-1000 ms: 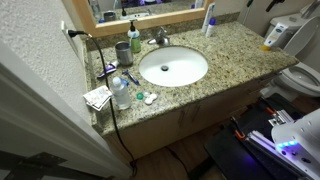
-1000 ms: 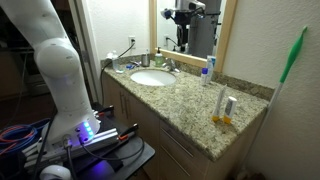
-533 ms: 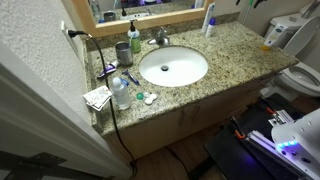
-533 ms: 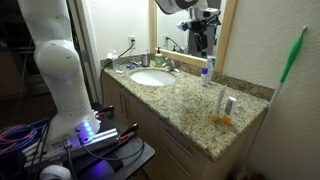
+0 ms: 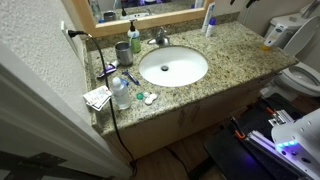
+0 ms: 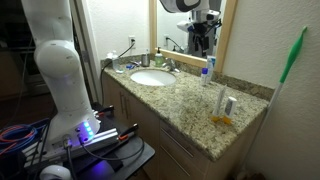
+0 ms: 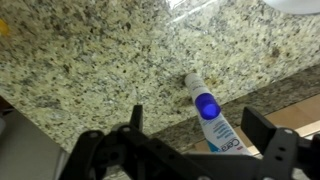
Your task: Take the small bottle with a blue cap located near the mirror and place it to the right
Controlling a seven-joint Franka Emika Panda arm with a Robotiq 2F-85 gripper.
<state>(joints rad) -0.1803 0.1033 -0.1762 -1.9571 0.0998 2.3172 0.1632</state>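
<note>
The small bottle with a blue cap (image 6: 208,71) stands upright on the granite counter against the mirror (image 6: 190,40); it also shows in an exterior view (image 5: 208,18). In the wrist view I look down on its blue cap (image 7: 207,105) and white labelled body. My gripper (image 7: 198,122) is open, its two black fingers (image 7: 262,128) wide apart above the bottle, not touching it. In an exterior view the gripper (image 6: 203,45) hangs well above the bottle in front of the mirror.
A white sink (image 5: 172,67) with a faucet (image 5: 158,38) is set in the counter. A soap dispenser (image 5: 134,38), a cup (image 5: 122,52) and a clear water bottle (image 5: 120,92) stand beside it. A thin white tube (image 6: 228,104) and a yellow item (image 6: 221,120) sit near the counter's end.
My gripper has moved along the mirror toward the blue-capped bottle and now hangs over it. The bottle and the other counter items have not moved.
</note>
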